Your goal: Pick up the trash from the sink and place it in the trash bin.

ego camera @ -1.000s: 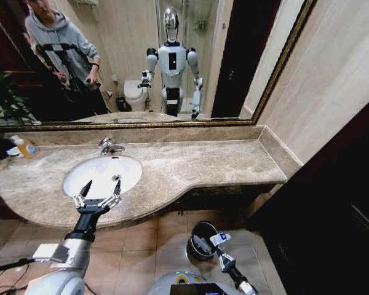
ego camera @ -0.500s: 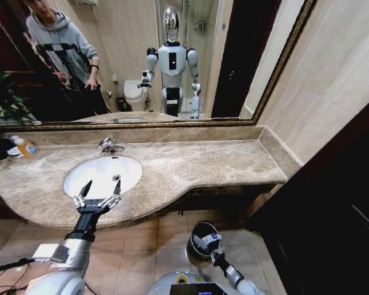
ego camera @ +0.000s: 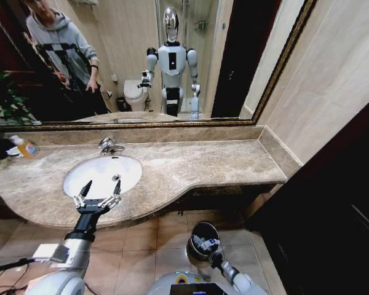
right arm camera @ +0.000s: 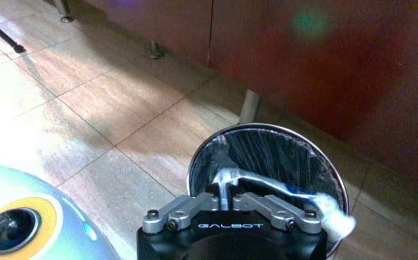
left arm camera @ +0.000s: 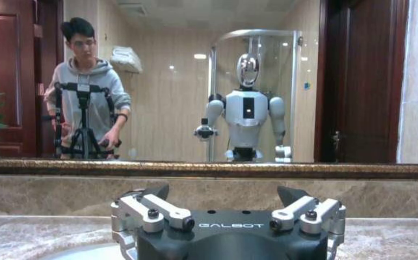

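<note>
Trash [right arm camera: 317,201]: we have one white-and-blue piece pinched in our right gripper [right arm camera: 229,199], low down by the floor and right over the bin [right arm camera: 267,146]. In the right wrist view the jaws are nearly together on a thin white strip of it, and the bulk of the piece hangs off to one side, partly over the bin's right rim. In the head view the same gripper [ego camera: 210,246] sits at the bin [ego camera: 204,233] mouth, which stands on the tiled floor below the counter [ego camera: 221,163] edge. Our left gripper [ego camera: 98,190] hovers at the near rim of the sink [ego camera: 129,169], fingers spread, holding nothing; the left wrist view shows its jaws apart too. What we see of the basin looks bare, though the gripper covers part of it, so we can't tell if more remains. Our read: we are at the drop. To do it well we want the hanging end over the black liner, not the metal rim, so shift the wrist a touch toward the bin centre before letting go. Open fully and briefly hold, since a light packet can cling to a finger. Keep the gripper clear of the rim; the bin looks light and a nudge could tip it.
</note>
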You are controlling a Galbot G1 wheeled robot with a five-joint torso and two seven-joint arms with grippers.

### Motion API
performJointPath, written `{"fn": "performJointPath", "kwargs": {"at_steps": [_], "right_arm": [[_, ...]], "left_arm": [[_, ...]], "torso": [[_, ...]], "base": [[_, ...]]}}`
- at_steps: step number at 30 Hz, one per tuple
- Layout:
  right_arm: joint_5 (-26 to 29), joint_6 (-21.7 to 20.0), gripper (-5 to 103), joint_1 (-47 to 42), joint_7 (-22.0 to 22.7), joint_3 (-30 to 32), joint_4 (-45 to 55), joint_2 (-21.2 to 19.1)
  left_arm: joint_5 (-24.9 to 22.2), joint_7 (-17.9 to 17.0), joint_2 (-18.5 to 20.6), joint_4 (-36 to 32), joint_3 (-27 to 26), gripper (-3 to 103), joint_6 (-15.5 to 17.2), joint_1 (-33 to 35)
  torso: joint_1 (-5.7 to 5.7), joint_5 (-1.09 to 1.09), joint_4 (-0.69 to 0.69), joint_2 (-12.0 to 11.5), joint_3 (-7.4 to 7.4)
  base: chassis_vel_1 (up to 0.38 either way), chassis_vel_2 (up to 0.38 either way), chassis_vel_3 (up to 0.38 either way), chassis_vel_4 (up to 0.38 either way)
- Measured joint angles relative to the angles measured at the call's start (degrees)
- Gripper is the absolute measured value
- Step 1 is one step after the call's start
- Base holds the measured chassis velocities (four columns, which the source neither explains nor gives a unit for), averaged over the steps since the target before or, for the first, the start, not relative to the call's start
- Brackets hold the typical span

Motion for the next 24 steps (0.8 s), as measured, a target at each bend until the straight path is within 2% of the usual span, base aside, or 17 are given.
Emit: {"fn": "performJointPath", "kwargs": {"at_steps": [4, 5, 7, 10, 12, 13, 17, 18, 20, 21, 24], "right_arm": [[0.0, -0.7, 24, 0.0, 0.1, 0.0, 0.3, -0.2], [0.0, -0.7, 24, 0.0, 0.1, 0.0, 0.3, -0.2], [0.0, -0.7, 35, -0.2, 0.2, 0.1, 0.4, -0.3], [0.1, -0.7, 40, -0.3, 0.2, 0.1, 0.4, -0.5], [0.3, -0.5, 51, -0.5, 0.3, 0.2, 0.6, -0.6], [0.3, -0.5, 51, -0.5, 0.3, 0.2, 0.6, -0.6], [1.7, -0.7, 73, -2.1, -0.3, 0.2, 3.3, -1.2], [1.7, -0.7, 73, -2.1, -0.3, 0.2, 3.3, -1.2], [5.0, -1.4, 84, -4.4, -0.9, 0.6, 7.8, -2.2], [5.0, -1.4, 84, -4.4, -0.9, 0.6, 7.8, -2.2], [10.7, -1.7, 94, -8.4, -0.6, 2.4, 16.6, -3.1]], "left_arm": [[0.0, 0.0, 0.0, 0.0, 0.0, 100, 0.0, 0.0], [0.0, 0.0, 0.0, 0.0, 0.0, 100, 0.0, 0.0], [0.0, 0.0, 0.0, 0.0, 0.0, 100, 0.0, 0.0], [0.0, 0.0, 0.0, 0.0, 0.0, 100, 0.0, 0.0], [0.0, 0.0, 0.0, 0.0, 0.0, 100, 0.0, 0.0], [0.0, 0.0, 0.0, 0.0, 0.0, 100, 0.0, 0.0], [0.0, 0.0, 0.0, 0.0, 0.0, 100, 0.0, 0.0], [0.0, 0.0, 0.0, 0.0, 0.0, 100, 0.0, 0.0], [0.0, 0.0, 0.0, 0.0, 0.0, 100, 0.0, 0.0], [0.0, 0.0, 0.0, 0.0, 0.0, 100, 0.0, 0.0], [0.0, 0.0, 0.0, 0.0, 0.0, 100, 0.0, 0.0]], "torso": [[0.00, 0.00, 0.00, 0.0, 0.00], [0.00, 0.00, 0.00, 0.0, 0.00], [0.00, 0.00, 0.00, 0.0, 0.00], [0.00, 0.00, 0.00, 0.0, 0.00], [0.00, 0.00, 0.00, 0.0, 0.00], [0.00, 0.00, 0.00, 0.0, 0.00], [0.00, 0.01, 0.00, 0.0, 0.00], [0.00, 0.01, 0.00, 0.0, 0.00], [0.00, 0.00, 0.00, 0.0, 0.00], [0.00, 0.00, 0.00, 0.0, 0.00], [-0.01, 0.02, 0.00, 0.0, 0.00]], "base": [[0.000, 0.000, 0.000, 0.000], [0.000, 0.000, 0.000, 0.000], [0.000, 0.000, 0.000, 0.000], [0.000, 0.000, 0.000, 0.000], [0.000, 0.000, 0.000, 0.000], [0.000, 0.000, 0.000, 0.000], [0.000, 0.000, 0.000, 0.000], [0.000, 0.000, 0.000, 0.000], [0.000, 0.000, 0.000, 0.000], [0.000, 0.000, 0.000, 0.000], [0.000, 0.000, 0.000, 0.000]]}}
